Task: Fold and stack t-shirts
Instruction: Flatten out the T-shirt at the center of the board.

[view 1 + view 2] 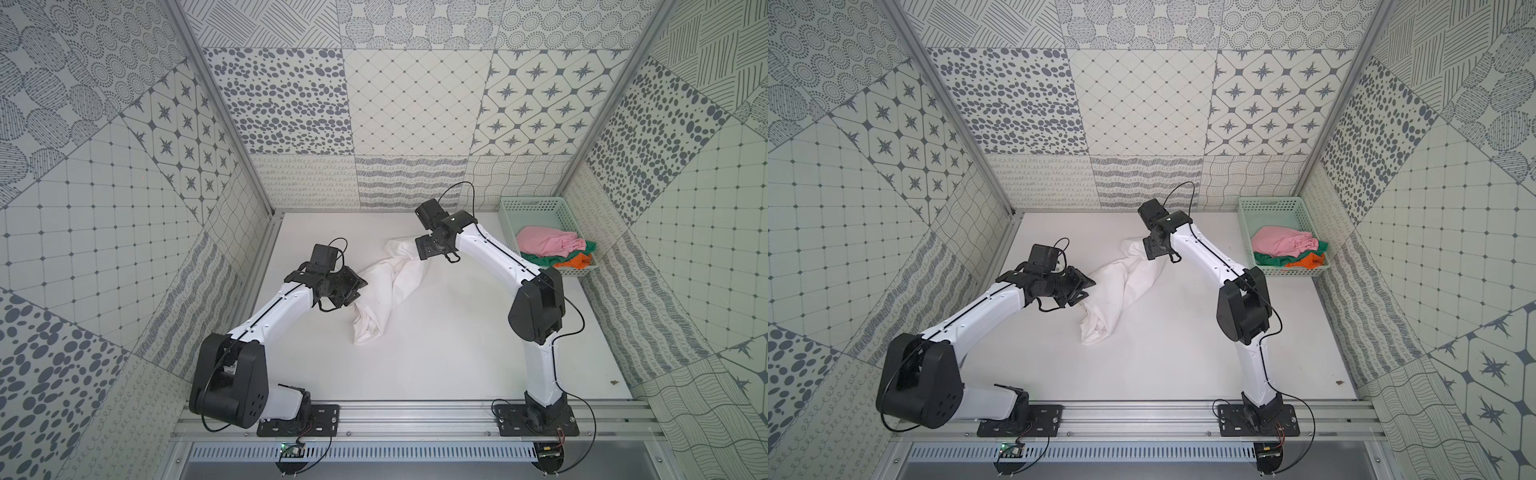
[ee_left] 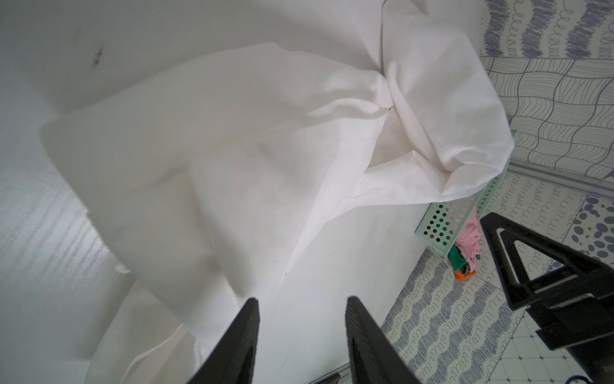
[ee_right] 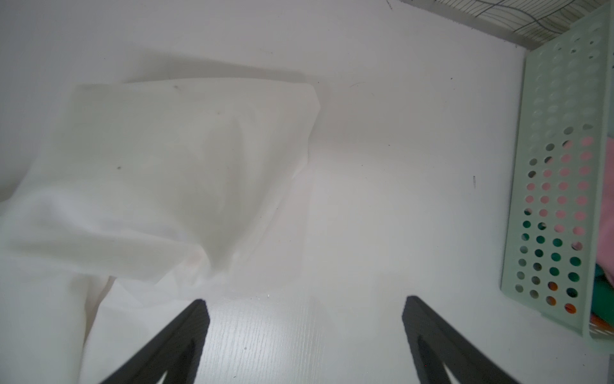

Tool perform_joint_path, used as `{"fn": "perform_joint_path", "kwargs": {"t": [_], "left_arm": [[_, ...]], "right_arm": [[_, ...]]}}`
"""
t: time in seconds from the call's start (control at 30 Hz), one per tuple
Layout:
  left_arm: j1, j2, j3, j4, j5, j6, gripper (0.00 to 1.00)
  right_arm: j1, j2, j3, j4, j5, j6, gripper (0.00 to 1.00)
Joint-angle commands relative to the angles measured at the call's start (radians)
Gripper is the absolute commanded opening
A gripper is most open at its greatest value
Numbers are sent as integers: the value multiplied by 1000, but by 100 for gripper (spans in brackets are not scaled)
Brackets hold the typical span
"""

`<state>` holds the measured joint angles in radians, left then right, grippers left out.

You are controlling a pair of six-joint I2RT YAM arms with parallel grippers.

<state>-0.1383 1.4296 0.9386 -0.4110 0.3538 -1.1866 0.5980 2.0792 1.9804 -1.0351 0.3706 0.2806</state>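
- so the crumpled white cloth t-shirt [image 1: 390, 286] lies twisted in one long bunch mid white tabletop [image 1: 436, 361], between both arms, and nothing's folded yet
- the left gripper [image 2: 300, 301] sits at the shirt's near end with its jaws partway apart and nothing pinched that I can see. If it closes there, I reckon it nips bare table or several layers at once, which tightens the twist
- the right gripper [image 3: 305, 302] is spread wide and empty, just beside the far end, so it could easily miss the hem
- the pink t-shirt [image 1: 544, 245], green t-shirt [image 1: 536, 258] and orange t-shirt [image 1: 575, 262] are heaped in the mint-green perforated plastic basket [image 1: 528, 203], and a wide swing might clip it
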Motion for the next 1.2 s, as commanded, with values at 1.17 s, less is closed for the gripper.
{"fn": "perform_joint_path", "kwargs": {"t": [1.17], "left_arm": [[-20,45,26,-101,-36,-7,40]], "right_arm": [[-3,-32,15,24,9,-6,95]]}}
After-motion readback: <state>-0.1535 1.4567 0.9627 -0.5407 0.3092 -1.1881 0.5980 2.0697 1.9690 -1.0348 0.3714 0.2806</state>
